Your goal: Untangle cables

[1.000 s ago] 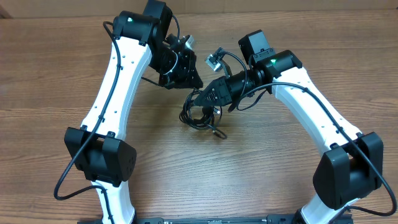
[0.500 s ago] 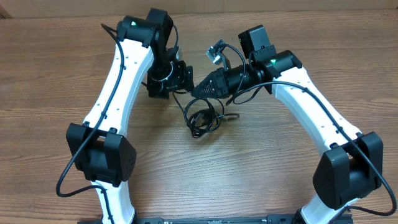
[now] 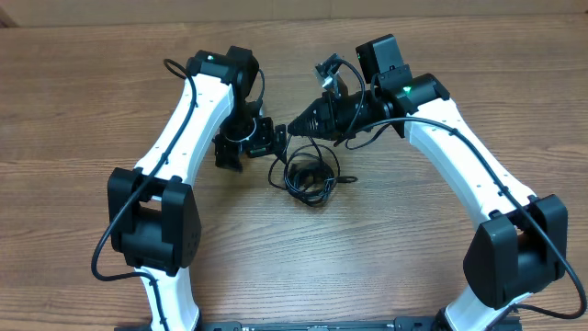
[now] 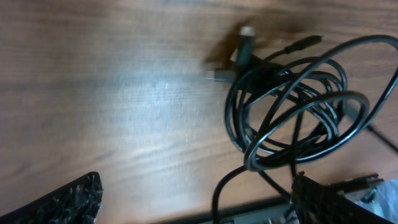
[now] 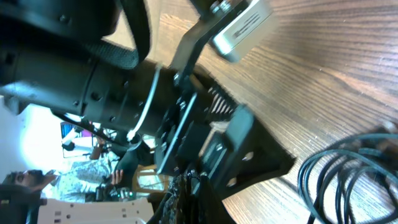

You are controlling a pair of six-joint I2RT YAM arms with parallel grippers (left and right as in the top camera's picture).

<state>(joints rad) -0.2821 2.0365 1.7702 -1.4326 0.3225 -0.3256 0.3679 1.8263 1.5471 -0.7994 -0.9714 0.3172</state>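
Note:
The cables (image 3: 308, 176) hang as a knotted coil of thin black loops above the wooden table between the two arms. In the left wrist view the coil (image 4: 292, 106) fills the right side, with a light-tipped plug (image 4: 245, 43) at its top. My left gripper (image 3: 246, 147) is open just left of the coil; one loose strand runs between its wide-apart fingers (image 4: 68, 202) without being pinched. My right gripper (image 3: 292, 131) is shut above the coil's upper left, and a strand rises from the coil to its tips. The right wrist view shows loops (image 5: 348, 180) at the lower right.
The left arm's wrist and camera housing (image 5: 242, 25) sit close in front of the right gripper (image 5: 193, 202). Thicker black arm wires (image 3: 367, 138) curl beside the right wrist. Bare wood table (image 3: 83, 110) spreads around the arms.
The left gripper has opened and dropped back toward the left, beside the coil. The right gripper has moved slightly toward the top of the overhead view, and the coil has stayed roughly in place.

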